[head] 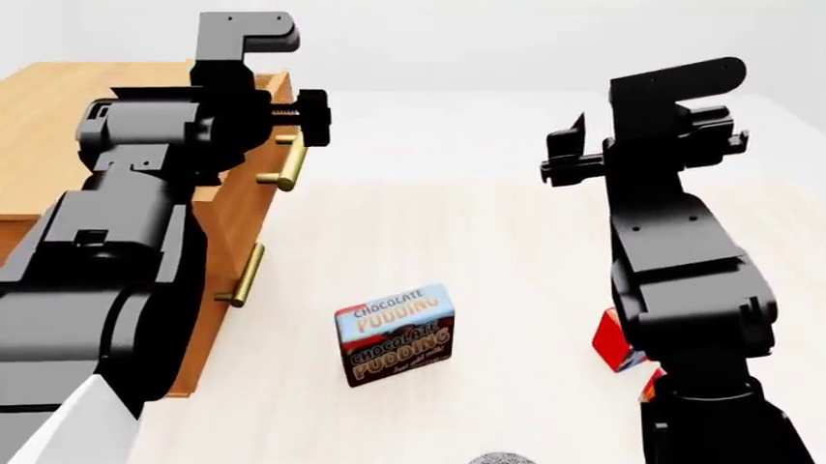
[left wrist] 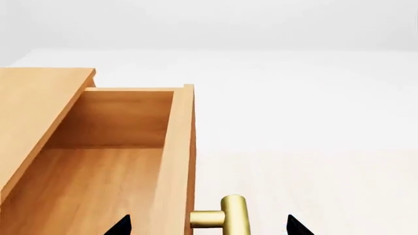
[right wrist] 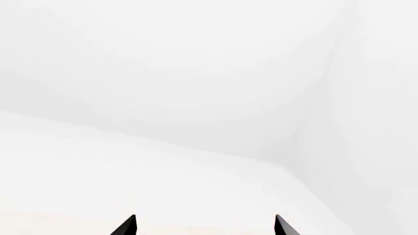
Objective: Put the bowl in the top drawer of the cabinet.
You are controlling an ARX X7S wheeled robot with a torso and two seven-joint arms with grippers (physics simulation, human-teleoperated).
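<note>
The cabinet (head: 52, 106) is a light-brown wooden box at the left. Its top drawer (left wrist: 98, 186) is pulled out, and its inside looks bare where I can see it. My left gripper (left wrist: 209, 228) is open. Its black fingertips (left wrist: 121, 226) stand on either side of the drawer front and the brass bar handle (left wrist: 230, 215) without touching them. In the head view the left gripper (head: 313, 116) hovers just above that handle (head: 286, 164). Only a speckled grey sliver of the bowl (head: 504, 458) shows at the bottom edge. My right gripper (right wrist: 204, 228) is open and holds nothing, raised above the table (head: 564, 155).
The lower drawer's brass handle (head: 243, 275) sticks out from the cabinet front. A chocolate pudding box (head: 394, 333) stands on the pale table (head: 439, 232) between the arms. A red box (head: 617, 340) lies behind the right arm. White walls surround the table.
</note>
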